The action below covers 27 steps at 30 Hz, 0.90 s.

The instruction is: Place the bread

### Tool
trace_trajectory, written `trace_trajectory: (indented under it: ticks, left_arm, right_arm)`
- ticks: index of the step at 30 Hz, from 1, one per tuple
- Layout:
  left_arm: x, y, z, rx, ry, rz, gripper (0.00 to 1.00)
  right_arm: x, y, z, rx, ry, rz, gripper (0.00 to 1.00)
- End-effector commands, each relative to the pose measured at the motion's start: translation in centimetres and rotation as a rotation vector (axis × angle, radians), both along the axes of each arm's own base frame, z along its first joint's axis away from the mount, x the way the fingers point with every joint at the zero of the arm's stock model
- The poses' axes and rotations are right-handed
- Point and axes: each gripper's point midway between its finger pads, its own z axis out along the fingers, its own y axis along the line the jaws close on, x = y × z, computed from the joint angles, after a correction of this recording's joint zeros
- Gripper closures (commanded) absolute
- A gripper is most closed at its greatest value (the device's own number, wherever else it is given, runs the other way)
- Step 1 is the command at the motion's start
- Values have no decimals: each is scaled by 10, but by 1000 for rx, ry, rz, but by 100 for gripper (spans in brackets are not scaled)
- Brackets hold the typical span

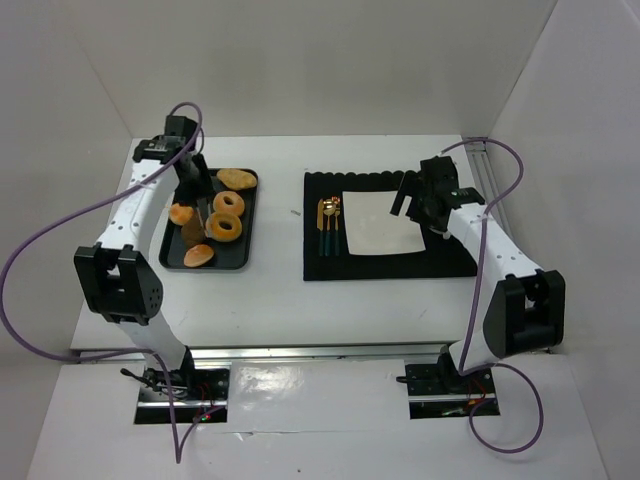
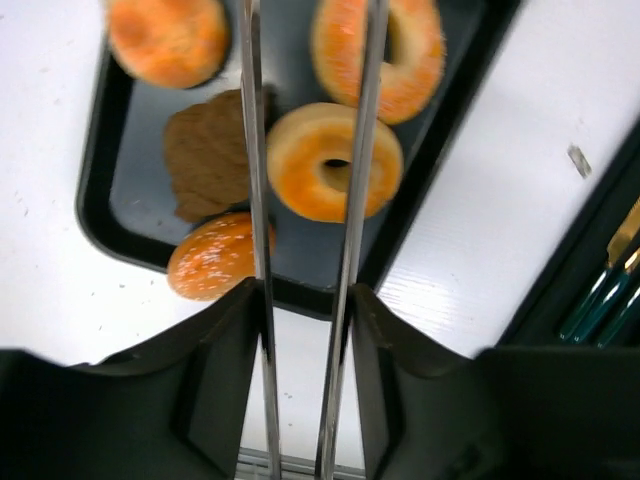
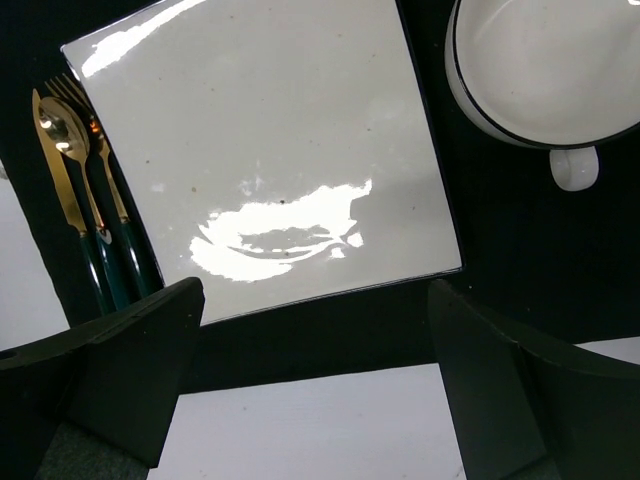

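Note:
A black tray (image 1: 247,228) at the left holds several breads: two ring doughnuts (image 1: 226,227), round buns (image 1: 198,255) and a brown slice (image 1: 193,231). My left gripper (image 1: 194,183) holds metal tongs (image 2: 256,200) and hovers over the tray. In the left wrist view the gripper (image 2: 305,300) shows the two tong blades running over a ring doughnut (image 2: 298,178), with their tips out of frame. My right gripper (image 1: 414,205) is open and empty over the white square plate (image 1: 372,225), which also shows in the right wrist view (image 3: 270,130).
The plate lies on a black mat (image 1: 390,265), with gold and green cutlery (image 1: 329,222) to its left. A white cup (image 3: 545,60) stands right of the plate. White walls close in the table on three sides.

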Motion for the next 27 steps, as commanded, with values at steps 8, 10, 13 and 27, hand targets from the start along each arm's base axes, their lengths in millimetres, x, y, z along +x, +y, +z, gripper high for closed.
trace_trajectory:
  ticks: [8, 10, 13, 27]
  left_arm:
    - [-14, 36, 30, -82, -56, 103, 42]
    - [-18, 50, 26, -71, -37, 142, 41]
    - [-23, 58, 23, -60, -31, 190, 41]
    - [-33, 88, 0, -112, -21, 306, 41]
  right_arm:
    - [16, 19, 13, 62, -64, 35, 0]
    - [18, 21, 11, 69, -62, 41, 0]
    - [15, 24, 7, 74, -53, 43, 0]
    - [15, 32, -3, 69, -25, 61, 0]
